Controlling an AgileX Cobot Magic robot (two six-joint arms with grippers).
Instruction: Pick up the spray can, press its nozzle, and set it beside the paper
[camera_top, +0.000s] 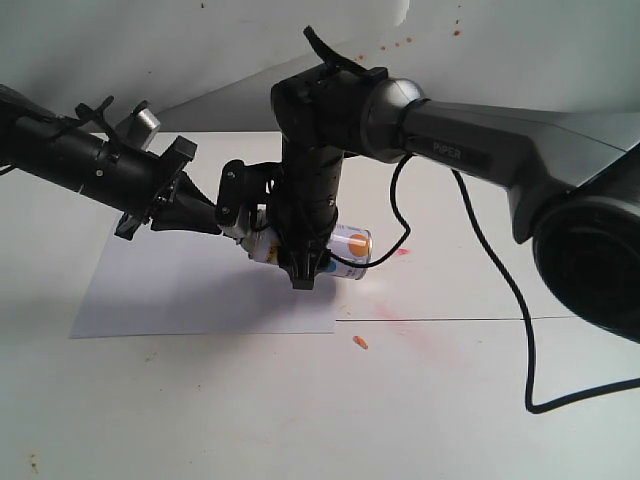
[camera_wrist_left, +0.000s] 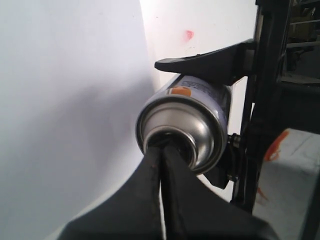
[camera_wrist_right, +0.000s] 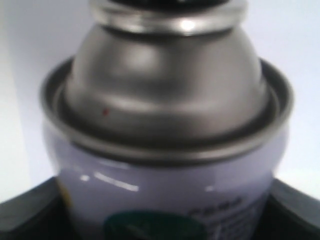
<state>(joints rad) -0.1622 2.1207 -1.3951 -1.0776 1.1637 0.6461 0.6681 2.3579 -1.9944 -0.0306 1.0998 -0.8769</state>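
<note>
Spray can (camera_top: 352, 243): hangs on its side above the table (camera_top: 450, 400), clamped across its white body between the fingers (camera_wrist_left: 210, 60) of the right gripper (camera_top: 306, 268), itself pointing straight down. Shows an orange dot on the end away from the left gripper (camera_top: 240, 228); turns its silver dome toward that gripper. Left gripper: fingers together with only a thin slit between them, tips set into the middle of the dome. Hidden behind those tips, the nozzle; cannot tell whether it is pressed down. Paper (camera_top: 180, 290): lies flat on the table below both grippers, its near edge just under the right gripper. Red smears (camera_top: 400, 252) on the table beyond the right gripper, on the side away from the left one. Small orange scrap (camera_top: 360, 343) just off the paper's corner.
</note>
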